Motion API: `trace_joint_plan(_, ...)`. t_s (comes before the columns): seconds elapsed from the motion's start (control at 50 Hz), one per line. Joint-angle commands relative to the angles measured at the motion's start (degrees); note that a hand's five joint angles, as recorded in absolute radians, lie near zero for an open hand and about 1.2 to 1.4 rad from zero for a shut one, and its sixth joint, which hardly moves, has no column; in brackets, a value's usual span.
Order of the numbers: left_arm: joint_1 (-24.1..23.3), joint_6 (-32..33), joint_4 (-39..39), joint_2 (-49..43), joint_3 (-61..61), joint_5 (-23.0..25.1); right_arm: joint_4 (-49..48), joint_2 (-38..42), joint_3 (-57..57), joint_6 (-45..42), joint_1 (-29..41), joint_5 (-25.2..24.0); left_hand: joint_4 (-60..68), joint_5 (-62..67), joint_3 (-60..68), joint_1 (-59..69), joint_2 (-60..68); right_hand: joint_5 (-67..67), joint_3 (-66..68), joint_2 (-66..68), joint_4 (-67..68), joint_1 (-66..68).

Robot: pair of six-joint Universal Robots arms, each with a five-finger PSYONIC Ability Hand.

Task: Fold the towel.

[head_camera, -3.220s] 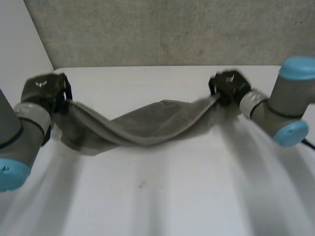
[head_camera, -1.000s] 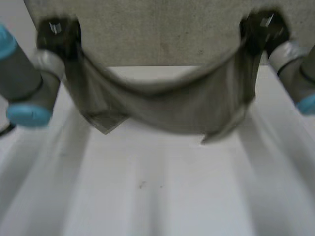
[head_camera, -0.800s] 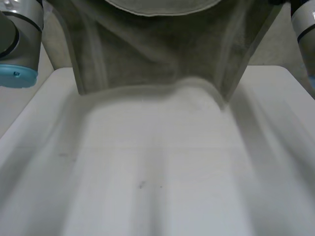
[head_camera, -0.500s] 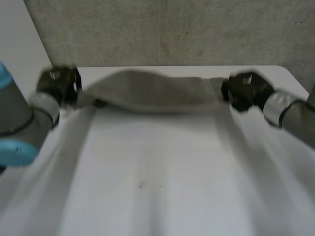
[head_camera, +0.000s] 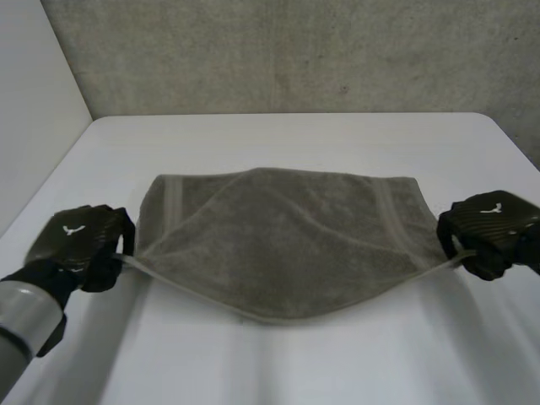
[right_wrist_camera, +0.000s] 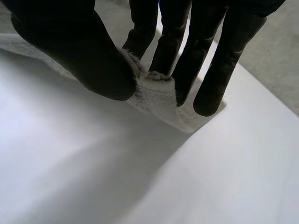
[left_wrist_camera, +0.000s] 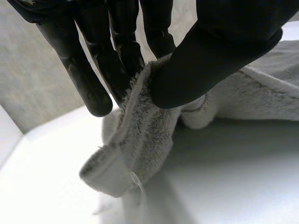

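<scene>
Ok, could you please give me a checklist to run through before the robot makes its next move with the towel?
1. Grip of the left robot hand: thumb and fingers pinch one near corner of the grey towel. Ok.
2. Grip of the right robot hand: thumb and fingers pinch the other near corner. Ok.
3. Towel spread smooth: the near edge bows toward the robot between the hands, and a diagonal crease crosses the left part. Not ok.
4. Hands level with each other, seen in the head view: ok.
5. Room ahead: bare white table lies beyond the towel's far edge. Ok.
6. Towel single or already doubled: cannot tell.
</scene>
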Motion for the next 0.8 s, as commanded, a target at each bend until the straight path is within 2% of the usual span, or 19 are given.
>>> trace_joint_plan(0.02,3.7,3.8,-6.5,7.2,-0.4,0.1,3.5,-6.8,1.2,-4.9,-5.6,-1.8,10.1,10.7,10.3,12.1,10.2,13.1,11.9,12.2,11.7,1.4)
trace_joint_plan(0.12,5.0,6.1,-5.1,5.2,-1.2,1.9,2.9,-6.0,1.2,-5.6,-6.2,-4.6,10.1,10.7,10.3,12.1,10.2,13.1,11.9,12.2,11.7,1.4)
trace_joint_plan(0.16,5.2,6.7,-3.4,2.5,-0.9,3.1,1.6,-3.4,0.9,-5.2,-6.0,-5.8,10.1,10.7,10.3,12.1,10.2,13.1,11.9,12.2,11.7,1.4)
trace_joint_plan(0.2,5.3,7.6,1.5,-4.8,0.2,4.5,-2.8,3.7,-0.9,-4.0,-5.4,-5.8,10.1,10.7,10.3,12.1,10.2,13.1,11.9,12.2,11.7,1.4)
trace_joint_plan(0.22,5.3,7.7,1.5,-4.8,0.2,4.5,-2.8,3.7,-0.9,-4.0,-5.4,-5.8,10.1,10.7,10.3,12.1,10.2,13.1,11.9,12.2,11.7,1.4)
trace_joint_plan(0.26,4.9,8.2,4.4,-8.4,1.7,4.6,-6.4,10.1,-5.0,-0.7,-4.8,-3.7,10.1,10.7,10.3,12.1,10.2,13.1,11.9,12.2,11.7,1.4)
trace_joint_plan(0.3,4.3,9.5,8.6,-15.6,6.3,4.3,-7.8,13.2,-7.2,1.0,-3.2,-2.1,10.1,10.7,10.3,12.1,10.2,13.1,11.9,12.2,11.7,1.4)
trace_joint_plan(0.32,4.3,9.5,8.6,-15.6,6.3,4.3,-7.8,13.2,-7.3,1.0,-3.2,-2.1,10.1,10.7,10.3,12.1,10.2,13.1,11.9,12.2,11.7,1.4)
trace_joint_plan(0.36,3.3,10.5,10.7,-23.3,12.3,4.3,-10.6,20.2,-13.1,3.7,1.6,1.3,10.1,10.7,10.3,12.1,10.2,13.1,11.9,12.2,11.7,1.4)
trace_joint_plan(0.38,3.3,10.6,10.7,-23.3,12.4,4.3,-10.6,20.2,-13.1,3.7,1.6,1.3,10.1,10.7,10.3,12.1,10.2,13.1,11.9,12.2,11.7,1.4)
trace_joint_plan(0.42,1.9,11.0,10.8,-30.6,19.5,4.2,-13.5,25.7,-19.1,6.1,5.2,4.8,10.1,10.7,10.3,12.1,10.2,13.1,11.9,12.2,11.7,1.4)
trace_joint_plan(0.48,1.0,10.9,10.8,-34.4,23.5,4.2,-14.8,28.4,-21.6,8.0,6.4,6.3,10.1,10.7,10.3,12.1,10.2,13.1,11.9,12.2,11.7,1.4)
trace_joint_plan(0.58,-1.2,10.9,11.0,-47.2,38.4,3.9,-22.2,38.3,-32.4,13.9,8.6,10.5,10.1,10.7,10.3,12.1,10.2,13.1,11.9,12.2,11.7,1.4)
trace_joint_plan(0.64,-1.3,10.9,11.0,-49.9,41.9,3.9,-24.0,40.0,-34.7,14.4,9.4,11.6,10.1,10.7,10.3,12.1,10.2,13.1,11.9,12.2,11.7,1.4)
trace_joint_plan(0.74,-2.9,11.0,11.1,-59.7,55.4,3.6,-29.0,47.5,-42.6,14.1,10.8,16.6,10.1,10.7,10.3,12.1,10.2,13.1,11.9,12.2,11.7,1.4)
trace_joint_plan(0.8,-2.9,11.0,11.1,-61.9,58.5,3.1,-29.7,49.1,-44.4,14.0,10.9,17.2,10.1,10.7,10.3,12.1,10.2,13.1,11.9,12.2,11.7,1.4)
